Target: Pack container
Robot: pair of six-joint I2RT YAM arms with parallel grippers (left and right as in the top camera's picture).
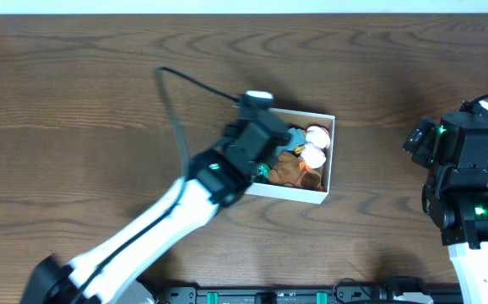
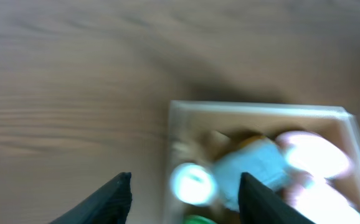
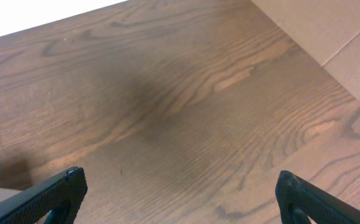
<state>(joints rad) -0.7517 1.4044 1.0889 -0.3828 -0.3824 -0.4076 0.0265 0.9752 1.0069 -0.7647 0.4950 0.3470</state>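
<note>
- Left gripper (image 2: 186, 180): jaws partly spread with nothing between them. The wrist view is blurred, but both dark fingers (image 2: 114, 199) stand clear of everything below.
- It hangs over the left part of the box (image 1: 290, 192), its arm reaching in from the lower left of the table (image 1: 75, 101).
- The box sits near the table's middle, a little right of centre, flat and open-topped, with white walls and a tan inside.
- In it lie small toys packed close: a brown plush (image 1: 290, 169), a pale blue piece (image 1: 299, 135), a white and pink one (image 1: 316, 133) and a green bit (image 1: 262, 173) by the left wall.
- Right gripper (image 3: 180, 174): jaws wide apart and empty, over bare wood at the table's right side, well apart from the box.
</note>
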